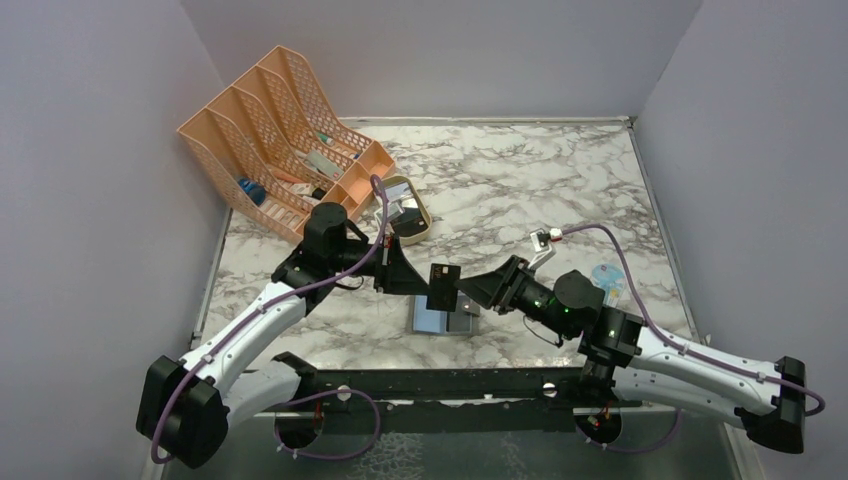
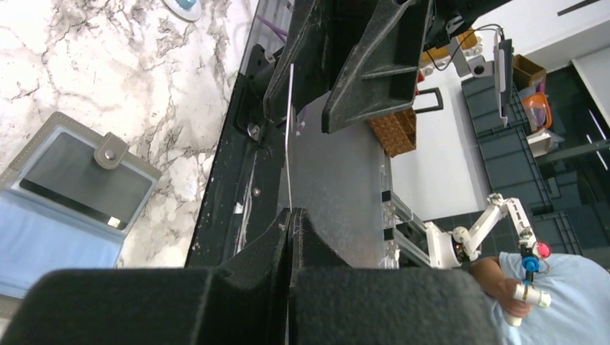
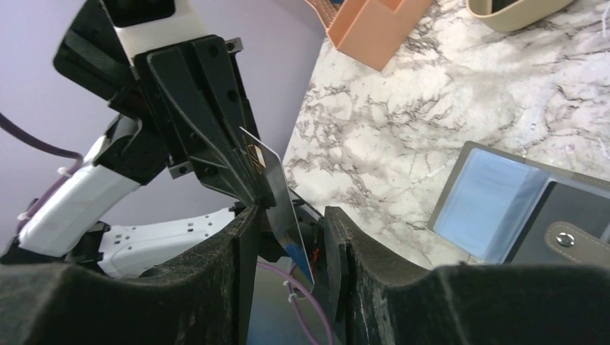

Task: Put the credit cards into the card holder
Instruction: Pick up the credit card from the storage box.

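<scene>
Left pincer (image 2: 290,219) pinches a credit card (image 3: 267,176); right pincer (image 3: 291,215) gapes around it, print unreadable.

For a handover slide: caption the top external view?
Left gripper holds a dark credit card upright inside the open right gripper, above the open card holder.

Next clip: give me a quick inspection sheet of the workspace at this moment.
Surface: marble-pattern table, no spills seen.
Job's things: card holder lies open and flat, a dark card in one pocket; a second credit card is held upright off the table.
Clutter: peach file rack, tan oval tray, small blue item.
Grippers: left gripper shut on the credit card; right gripper open, fingers either side of it.
Cables: purple cables along both arms.
Surroundings: lilac walls.
</scene>
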